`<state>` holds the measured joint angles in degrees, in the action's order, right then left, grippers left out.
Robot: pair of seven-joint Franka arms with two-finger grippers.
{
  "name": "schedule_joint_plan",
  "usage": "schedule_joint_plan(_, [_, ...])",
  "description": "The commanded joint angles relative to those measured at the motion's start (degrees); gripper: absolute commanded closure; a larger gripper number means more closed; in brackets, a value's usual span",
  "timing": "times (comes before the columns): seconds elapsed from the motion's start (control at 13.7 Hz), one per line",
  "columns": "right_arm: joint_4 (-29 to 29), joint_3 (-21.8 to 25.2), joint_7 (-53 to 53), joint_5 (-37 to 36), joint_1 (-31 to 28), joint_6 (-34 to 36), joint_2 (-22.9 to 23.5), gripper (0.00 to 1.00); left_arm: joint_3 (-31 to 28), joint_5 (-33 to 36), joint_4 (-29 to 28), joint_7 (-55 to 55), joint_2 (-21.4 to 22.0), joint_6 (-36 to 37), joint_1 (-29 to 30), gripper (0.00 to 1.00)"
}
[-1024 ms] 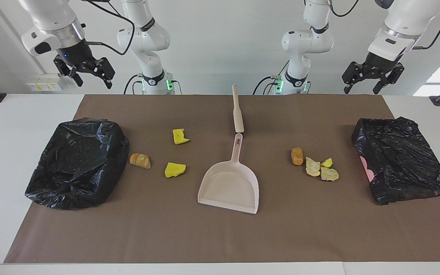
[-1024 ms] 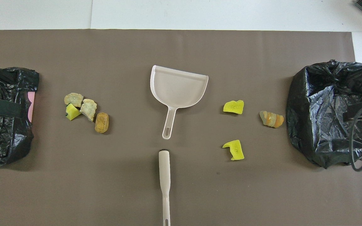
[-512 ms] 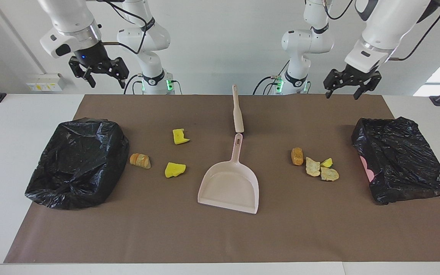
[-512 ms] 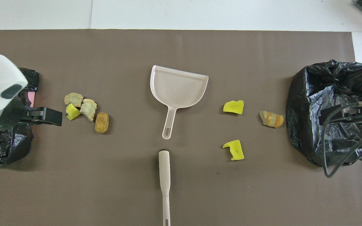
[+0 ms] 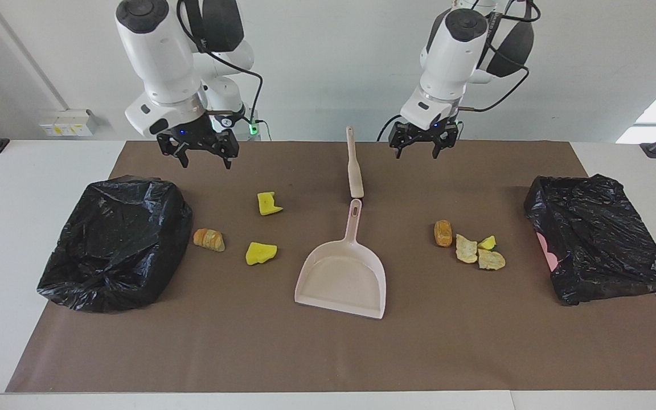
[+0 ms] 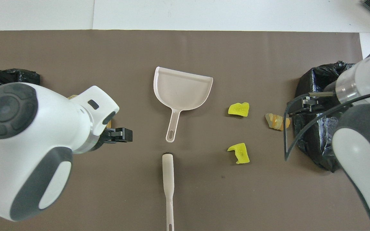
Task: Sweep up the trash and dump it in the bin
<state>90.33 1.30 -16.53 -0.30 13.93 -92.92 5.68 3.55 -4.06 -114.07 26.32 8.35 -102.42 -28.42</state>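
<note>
Up over the brown mat (image 5: 328,353), at the edge closest to the robots, hang both grippers. The left gripper (image 5: 417,147) is in the air near the brush handle (image 5: 353,165), on the left arm's side of it, with its two fingers apart and nothing between them. The right gripper (image 5: 203,155) is in the air between the handle and the black bag (image 5: 114,242) at the right arm's end — its fingers are apart too, and it holds nothing.

Just past the tip of the brush handle, farther from the robots, lies the pale pink dustpan (image 5: 344,273), its handle pointing at the robots and almost touching the brush handle.

The trash is all on the mat, in two groups. Three bits lie toward the right arm's end: a yellow sponge chunk (image 5: 269,204), another yellow chunk (image 5: 260,253) farther from the robots, and a tan bread lump (image 5: 209,239) just beside the black bag. Four bits sit close together toward the left arm's end — an orange-brown lump (image 5: 443,233), two pale tan lumps (image 5: 466,249) (image 5: 491,259) and a small yellow chunk (image 5: 487,243). Near them is the second black bag (image 5: 601,236), with a bit of pink showing at its side.
</note>
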Motion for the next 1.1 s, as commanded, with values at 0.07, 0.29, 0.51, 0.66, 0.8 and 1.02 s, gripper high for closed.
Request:
schedule_joint_plan(0.07, [-0.6, 0.2, -10.2, 2.9, 5.4, -6.7, 5.8, 0.0, -1.3, -1.0, -12.6, 4.0, 4.9, -6.5, -10.2, 0.0])
schedule_joint_plan(0.29, [-2.2, 0.2, -18.0, 3.9, 9.6, -12.1, 11.7, 0.0, -1.3, -1.0, -21.0, 8.8, 3.2, -19.4, -19.1, 0.0])
schedule_joint_plan(0.51, [-6.0, 0.2, -24.9, 3.7, 12.9, -13.6, 16.8, 0.0, -1.3, -1.3, -24.4, 9.3, 3.1, -22.0, -21.6, 0.0])
schedule_joint_plan(0.66, [-6.1, 0.0, -29.1, 4.2, 14.6, -16.6, 18.8, 0.0, -1.3, -3.3, -26.0, 10.8, 2.5, -23.1, -24.4, 0.0])
schedule_joint_plan(0.8, [-7.5, -0.1, -34.6, 4.2, 17.7, -18.5, 21.8, 0.0, -1.3, -4.6, -29.0, 12.2, 2.5, -28.4, -25.5, 0.0])
schedule_joint_plan(1.02, [-11.9, -0.1, -40.4, 4.1, 20.8, -18.9, 26.6, 0.0, -1.3, -4.6, -30.7, 12.3, 2.2, -29.1, -26.9, 0.0])
